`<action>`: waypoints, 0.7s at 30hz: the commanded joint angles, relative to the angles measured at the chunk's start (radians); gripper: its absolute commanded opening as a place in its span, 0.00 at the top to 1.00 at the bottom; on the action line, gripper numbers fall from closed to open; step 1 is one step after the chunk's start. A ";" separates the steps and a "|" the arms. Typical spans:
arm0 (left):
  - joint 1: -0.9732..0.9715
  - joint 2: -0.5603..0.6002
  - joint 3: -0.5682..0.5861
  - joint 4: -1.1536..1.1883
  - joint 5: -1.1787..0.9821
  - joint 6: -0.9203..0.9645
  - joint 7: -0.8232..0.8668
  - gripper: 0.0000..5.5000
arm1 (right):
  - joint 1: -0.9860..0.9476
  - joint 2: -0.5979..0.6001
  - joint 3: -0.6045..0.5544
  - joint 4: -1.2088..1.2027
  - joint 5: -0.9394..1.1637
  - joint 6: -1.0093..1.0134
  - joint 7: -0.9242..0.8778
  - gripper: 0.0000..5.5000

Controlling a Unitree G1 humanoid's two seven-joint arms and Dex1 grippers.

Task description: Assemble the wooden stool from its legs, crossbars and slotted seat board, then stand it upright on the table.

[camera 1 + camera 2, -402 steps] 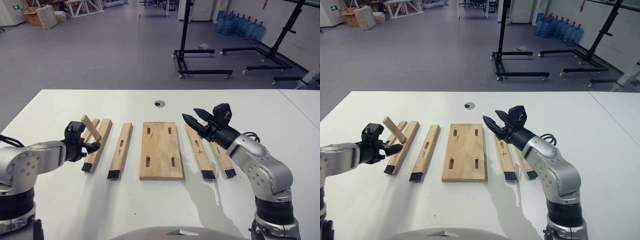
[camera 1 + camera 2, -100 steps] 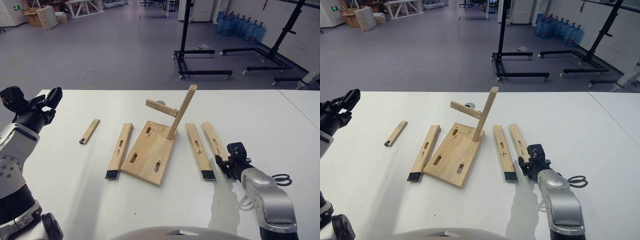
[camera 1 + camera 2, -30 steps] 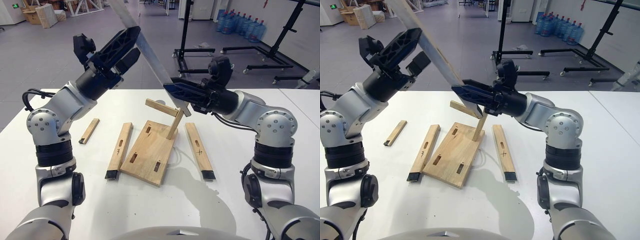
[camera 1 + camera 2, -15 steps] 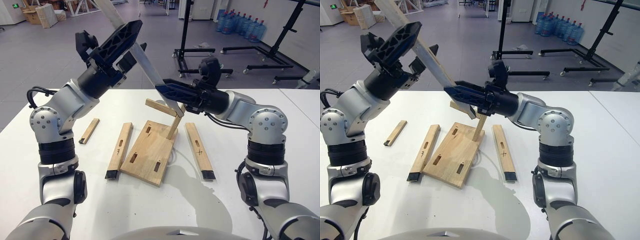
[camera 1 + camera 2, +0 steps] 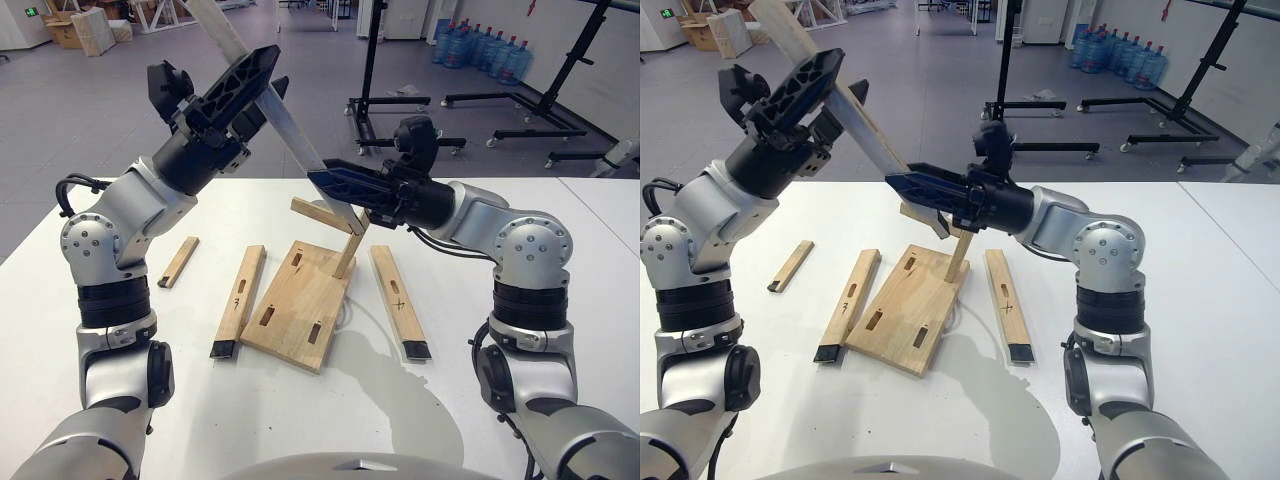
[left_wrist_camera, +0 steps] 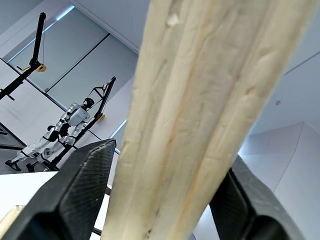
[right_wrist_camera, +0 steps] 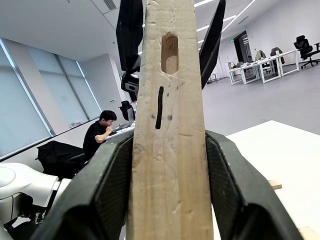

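We are holding one leg [image 5: 298, 137] aslant above the 12 o'clock end of the board [image 5: 290, 318], left end effector [image 5: 271, 72] and right end effector [image 5: 322, 176] both clamped tight on it, seemingly to line its mortise up with the crossbar [image 5: 318, 214].

A pale wooden leg [image 6: 200, 90] runs lengthwise through the left gripper [image 6: 167, 165], clamped between its two black fingers [image 6: 90, 195]. Far behind, a humanoid robot [image 6: 65, 130] stands beside a black frame [image 6: 100, 107]
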 commanded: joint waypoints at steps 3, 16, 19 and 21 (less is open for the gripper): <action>-0.014 0.002 -0.005 -0.010 -0.002 -0.009 0.012 0.55 | 0.003 -0.003 0.004 -0.015 0.001 -0.005 -0.001 0.63; 0.016 0.039 0.012 0.026 0.140 -0.001 -0.056 0.63 | 0.059 -0.082 0.009 -0.077 0.002 0.025 0.048 0.43; 0.011 0.065 0.021 0.070 0.214 0.002 -0.116 0.63 | 0.130 -0.177 -0.026 -0.158 0.027 0.046 0.084 0.40; 0.005 0.079 0.031 0.093 0.257 -0.002 -0.151 0.63 | 0.162 -0.222 -0.064 -0.196 0.064 0.055 0.089 0.40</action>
